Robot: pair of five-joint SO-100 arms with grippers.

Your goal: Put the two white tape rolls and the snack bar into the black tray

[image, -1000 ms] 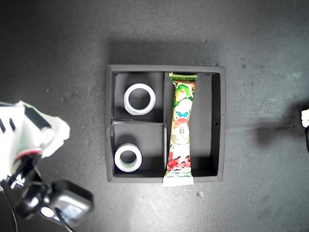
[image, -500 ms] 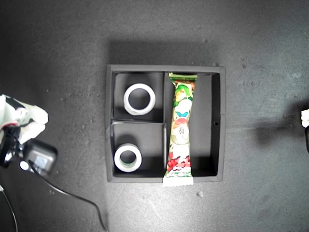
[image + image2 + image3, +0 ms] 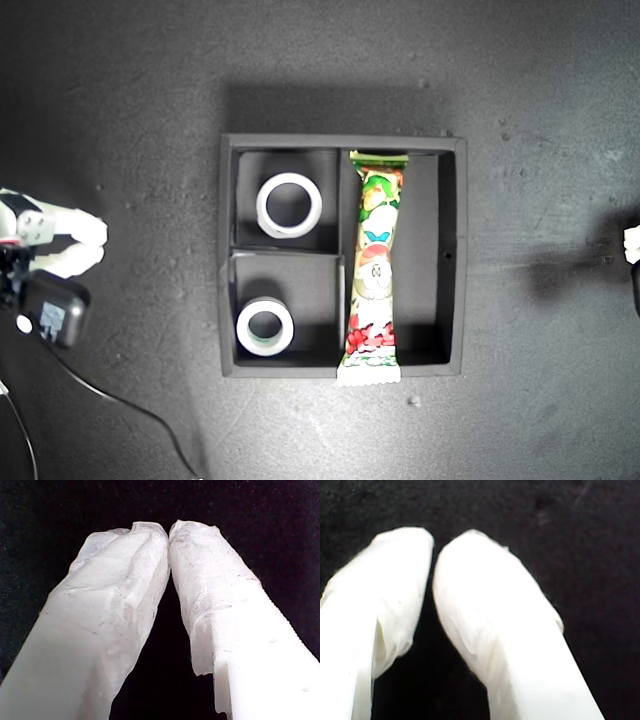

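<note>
Three items lie inside the black tray (image 3: 452,260), which sits at the centre of the dark tabletop (image 3: 120,100) in the exterior view. The plain white tape roll (image 3: 290,205) lies flat in the small compartment toward 11 o'clock of the tray; the smaller tape roll (image 3: 265,327) lies flat in the small compartment toward 7 o'clock. The snack bar (image 3: 375,270) runs from 12 to 6 o'clock along the long compartment, just beside the divider, and its lower crimped end overhangs the tray's 6 o'clock wall.

An arm (image 3: 45,265) shows at 9 o'clock of the exterior view, well apart from the tray, with a black cable (image 3: 120,405) trailing toward 7 o'clock — which arm it is the wrist views do not settle. Another white part (image 3: 632,245) just peeks in at 3 o'clock.

The first gripper (image 3: 169,530) has its white fingertips meeting, nothing between them. The second gripper (image 3: 433,547) looks closed too — its view is blurred, but the tips seem to touch over bare dark surface.
</note>
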